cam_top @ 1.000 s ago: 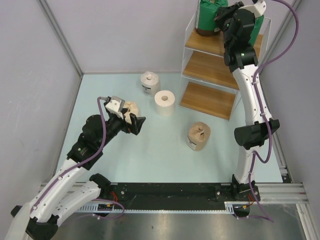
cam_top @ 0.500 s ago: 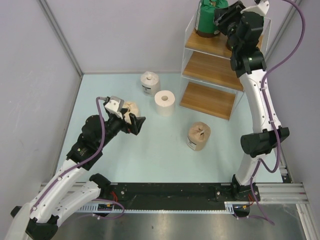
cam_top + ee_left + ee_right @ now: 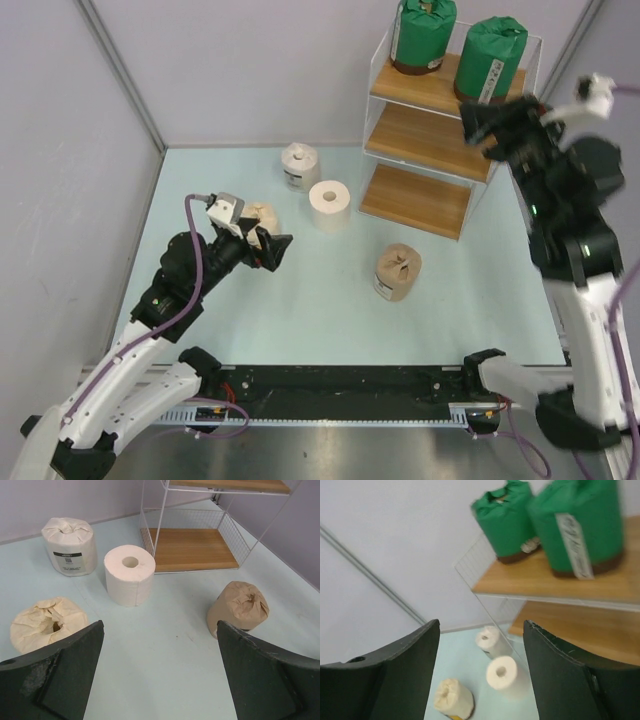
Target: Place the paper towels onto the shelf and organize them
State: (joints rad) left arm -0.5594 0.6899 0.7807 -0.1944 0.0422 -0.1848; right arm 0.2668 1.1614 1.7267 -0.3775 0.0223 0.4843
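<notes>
Two green-wrapped paper towels (image 3: 422, 35) (image 3: 492, 58) stand upright side by side on the top board of the shelf (image 3: 420, 135). My right gripper (image 3: 476, 130) hangs open and empty just in front of the shelf, clear of both. Its wrist view shows the green rolls (image 3: 507, 522) (image 3: 575, 525) above its jaws (image 3: 481, 630). On the table stand a labelled white-wrapped roll (image 3: 299, 165), a bare white roll (image 3: 329, 204), a cream roll (image 3: 262, 217) and a tan roll (image 3: 398, 272). My left gripper (image 3: 275, 250) is wide open and empty beside the cream roll (image 3: 45, 625).
The shelf's middle and bottom boards (image 3: 192, 547) are bare. Lilac walls close the table at the left and back. A black rail (image 3: 340, 385) with the arm bases runs along the near edge.
My right gripper opened, left the second green roll standing on the top board, and drew back right and toward the near edge from the shelf. The left arm barely moved.
</notes>
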